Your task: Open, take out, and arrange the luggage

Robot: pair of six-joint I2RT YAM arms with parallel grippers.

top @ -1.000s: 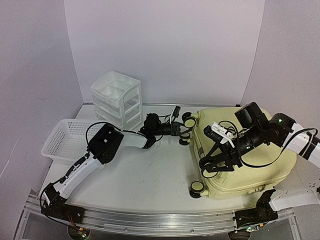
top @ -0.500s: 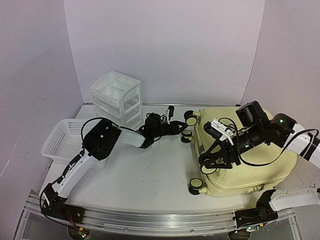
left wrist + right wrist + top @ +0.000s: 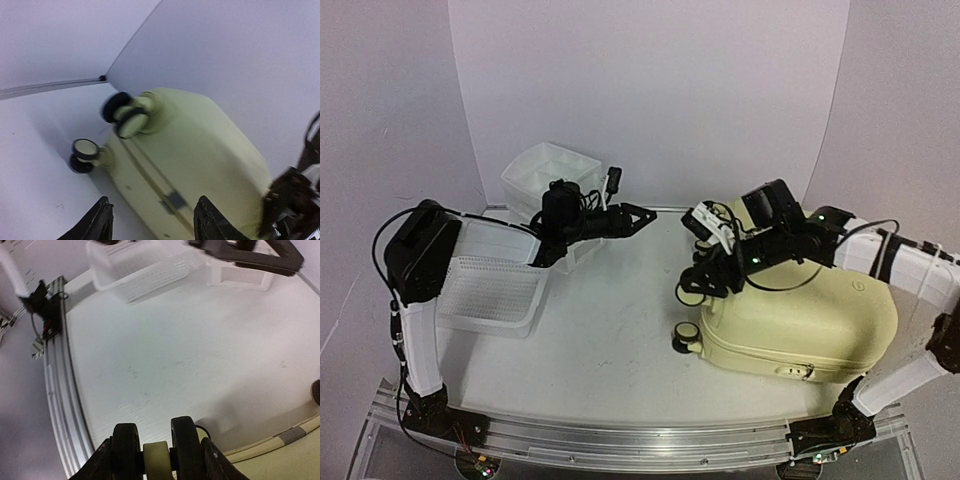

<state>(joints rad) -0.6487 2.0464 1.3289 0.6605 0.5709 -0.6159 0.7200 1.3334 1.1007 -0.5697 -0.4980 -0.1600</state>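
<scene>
Luggage (image 3: 800, 320) lies flat at 3 o'clock on the counter (image 3: 610, 345), wheels pointing toward 9. On its shell there's a small round mark, too small to read. The right gripper (image 3: 155, 454) is raised at the case's near corner, fingers (image 3: 102, 462) clamped on either side of a black-and-cream wheel (image 3: 125, 446). The left gripper (image 3: 645, 214) hangs in the air at 12 o'clock, fingers apart and holding nothing. A mesh basket (image 3: 495, 322) sits at 9 o'clock, a drawer unit (image 3: 535, 175) at 11.
</scene>
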